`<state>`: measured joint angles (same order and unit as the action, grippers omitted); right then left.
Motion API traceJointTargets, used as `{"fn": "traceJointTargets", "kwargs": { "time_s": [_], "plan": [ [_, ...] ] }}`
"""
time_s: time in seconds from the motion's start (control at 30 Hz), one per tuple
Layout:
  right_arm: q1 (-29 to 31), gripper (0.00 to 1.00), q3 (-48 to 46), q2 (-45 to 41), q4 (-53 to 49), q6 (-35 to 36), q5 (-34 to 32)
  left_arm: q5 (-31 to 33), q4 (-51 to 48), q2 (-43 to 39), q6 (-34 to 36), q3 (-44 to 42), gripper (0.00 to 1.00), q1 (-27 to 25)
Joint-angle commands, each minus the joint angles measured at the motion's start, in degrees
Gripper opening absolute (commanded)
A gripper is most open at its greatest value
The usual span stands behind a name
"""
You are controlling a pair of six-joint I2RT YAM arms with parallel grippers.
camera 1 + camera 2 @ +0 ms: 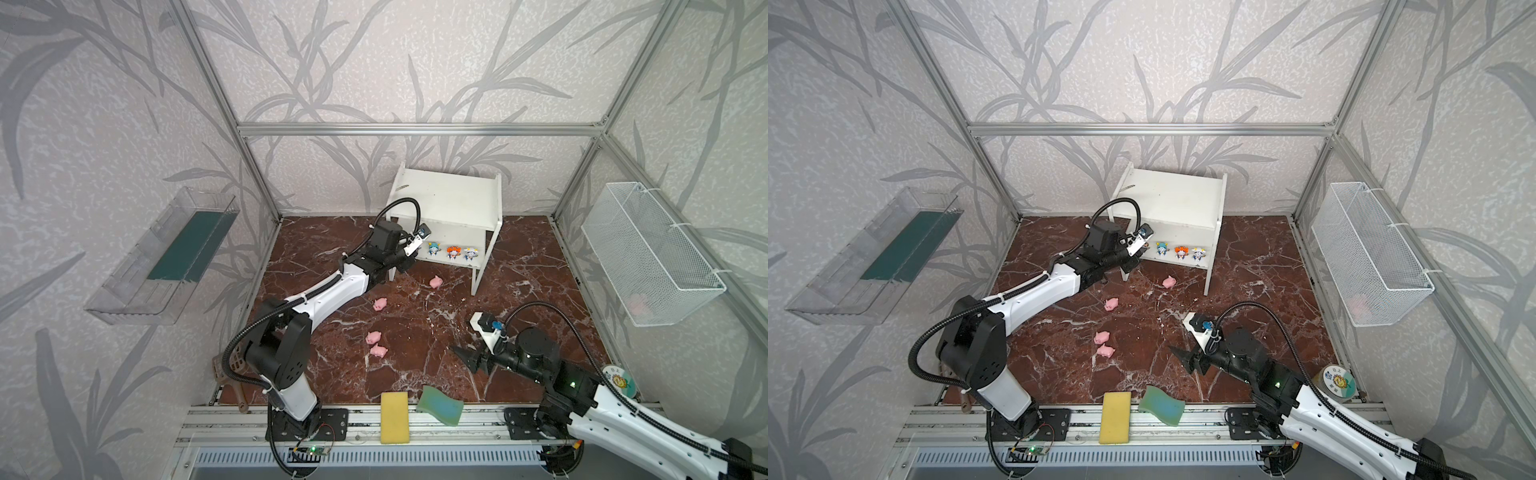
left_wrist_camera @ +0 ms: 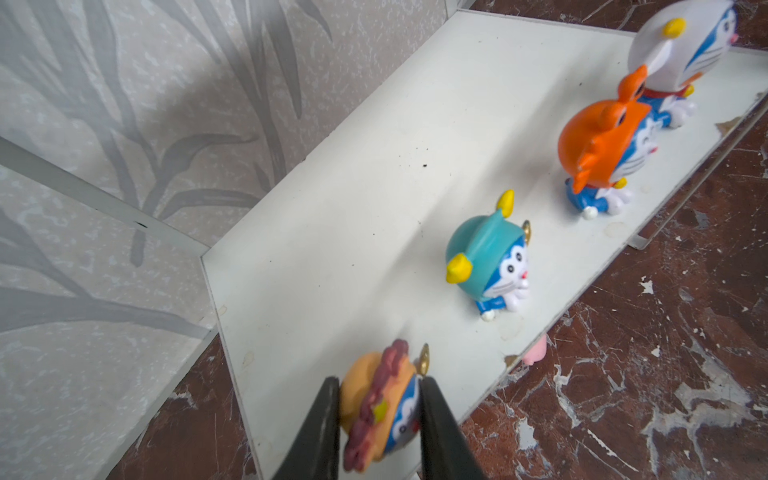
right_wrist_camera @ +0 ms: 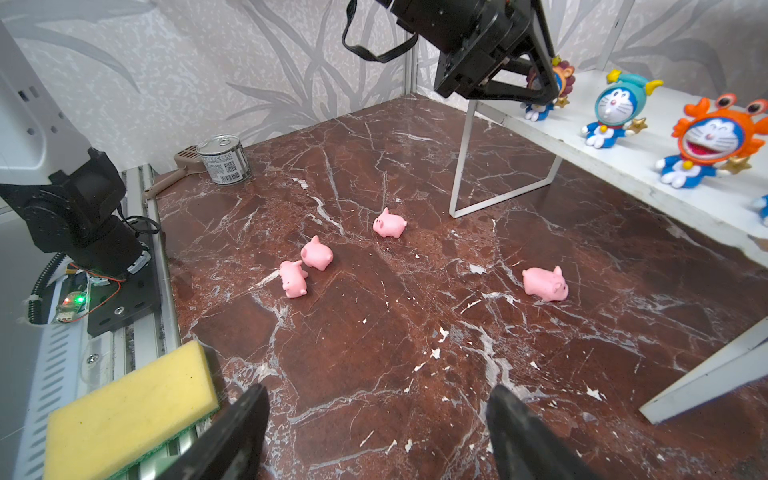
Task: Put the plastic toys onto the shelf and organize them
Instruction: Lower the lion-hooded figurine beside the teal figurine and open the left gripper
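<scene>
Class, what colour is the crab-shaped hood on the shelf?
Orange; the hood shows best in the right wrist view.

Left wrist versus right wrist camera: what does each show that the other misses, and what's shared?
Only left wrist: the head of the white-hooded cartoon figurine. Only right wrist: all four pink plastic pigs on the marble floor, a silver tin can, a yellow sponge, the open right gripper. Both: the left gripper shut on the lion-maned figurine at the white shelf's lower board, plus the teal-hooded figurine and the orange crab-hooded figurine.
</scene>
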<state>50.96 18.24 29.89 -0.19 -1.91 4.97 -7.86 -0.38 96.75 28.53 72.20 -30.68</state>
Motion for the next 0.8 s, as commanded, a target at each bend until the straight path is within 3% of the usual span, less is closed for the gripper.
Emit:
{"fn": "traceJointTargets", "kwargs": {
  "time_s": [0.0, 0.77],
  "plan": [
    [0.3, 0.82, -0.7, -0.8, 0.1, -0.2, -0.1, -1.0, 1.1, 0.8, 0.2, 2.2, 0.3, 0.3],
    [0.3, 0.82, -1.0, -0.9, 0.5, -0.4, -0.1, 0.2, 1.5, 0.6, 0.2, 2.2, 0.52, 0.5]
  ]
}}
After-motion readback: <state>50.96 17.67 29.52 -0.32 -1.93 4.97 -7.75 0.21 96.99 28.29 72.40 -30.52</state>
